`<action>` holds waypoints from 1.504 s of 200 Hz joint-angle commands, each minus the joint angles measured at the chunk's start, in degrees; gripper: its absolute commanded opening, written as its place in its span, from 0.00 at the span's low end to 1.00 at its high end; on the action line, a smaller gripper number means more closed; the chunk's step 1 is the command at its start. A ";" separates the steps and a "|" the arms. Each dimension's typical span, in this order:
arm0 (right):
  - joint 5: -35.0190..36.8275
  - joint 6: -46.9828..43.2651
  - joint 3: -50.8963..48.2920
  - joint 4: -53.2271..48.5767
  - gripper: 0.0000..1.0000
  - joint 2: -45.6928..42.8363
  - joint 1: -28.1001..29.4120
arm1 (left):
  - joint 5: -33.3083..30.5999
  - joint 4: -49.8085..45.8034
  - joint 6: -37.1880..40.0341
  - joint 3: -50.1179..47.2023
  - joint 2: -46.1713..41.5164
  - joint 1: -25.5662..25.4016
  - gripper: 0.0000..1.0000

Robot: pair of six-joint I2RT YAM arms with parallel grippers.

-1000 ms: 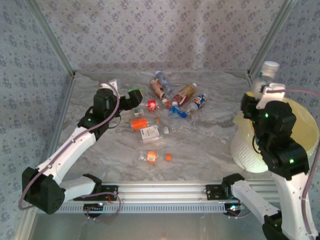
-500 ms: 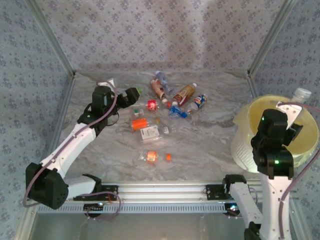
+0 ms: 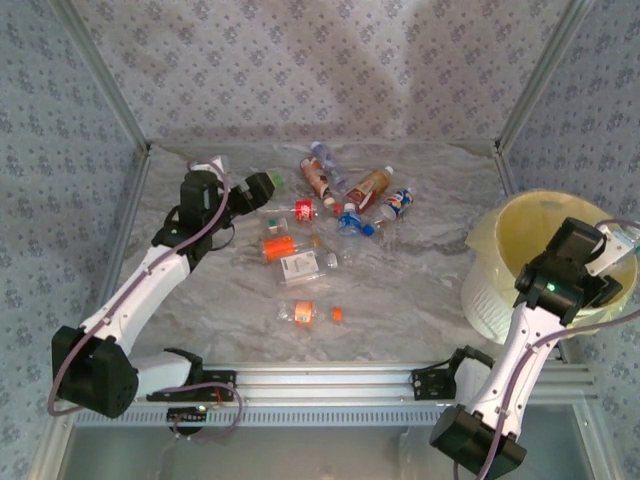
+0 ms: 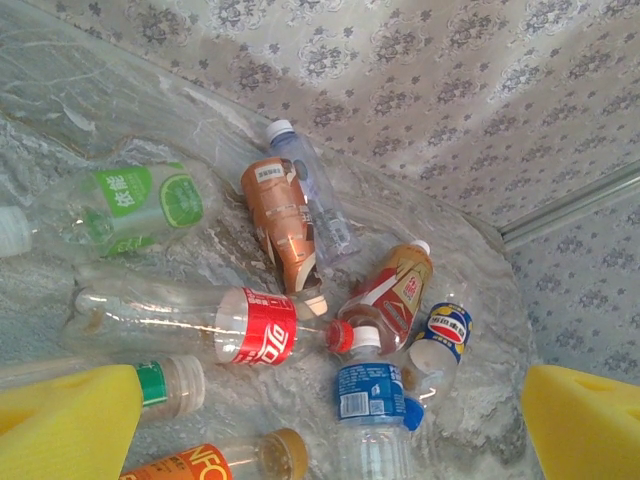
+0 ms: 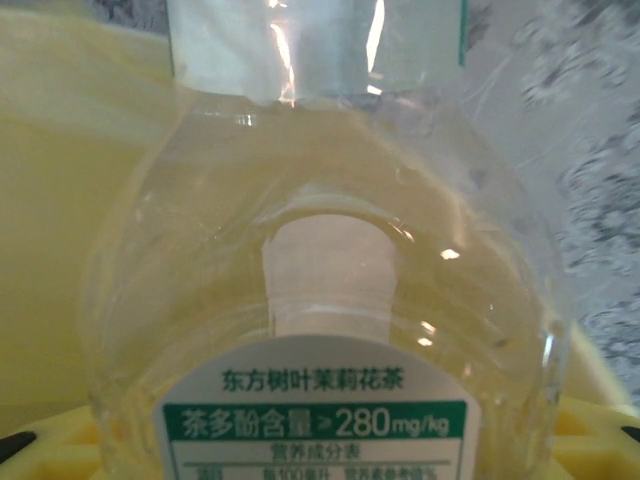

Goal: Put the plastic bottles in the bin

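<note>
Several plastic bottles (image 3: 340, 205) lie in a loose heap at the middle back of the table. My left gripper (image 3: 264, 186) hovers open at the heap's left edge, holding nothing. In the left wrist view its yellow fingers (image 4: 70, 420) frame a red-labelled bottle (image 4: 255, 325), a blue-labelled one (image 4: 370, 392) and a green-labelled one (image 4: 140, 200). My right gripper (image 3: 612, 244) hangs over the pale-yellow bin (image 3: 500, 228) at the right, shut on a clear bottle (image 3: 627, 237). That bottle (image 5: 320, 300), with a white and green label, sits between the jaws above the bin's yellow inside (image 5: 70, 220).
Nearer the front lie an orange-labelled bottle (image 3: 278, 245), a white-labelled one (image 3: 300, 266) and a small crushed orange one (image 3: 303, 312) with an orange cap (image 3: 338, 314). Metal frame posts stand at the back corners, and a rail (image 3: 330, 380) runs along the near edge.
The right arm has swung right and down, carrying the clear bottle from above the bin's left rim to over its right side. The left gripper has shifted slightly away from the heap.
</note>
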 commanded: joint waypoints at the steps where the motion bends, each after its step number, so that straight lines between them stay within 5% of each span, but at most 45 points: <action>1: -1.96 2.99 -0.26 1.60 0.62 0.73 -0.41 | 1.45 0.14 -1.10 1.38 0.73 0.41 0.98; 122: -1.96 4.92 4.45 -3.60 0.88 2.11 4.04 | -2.19 -3.01 -2.20 0.16 -0.24 2.11 0.98; 193: -2.55 9.04 10.28 -4.95 1.00 1.39 18.77 | -4.87 -7.10 -3.82 -0.76 -0.92 3.73 0.98; 301: -26.43 8.82 9.86 12.50 1.00 1.41 42.98 | -5.44 -24.28 -12.23 -4.66 -0.99 4.19 0.98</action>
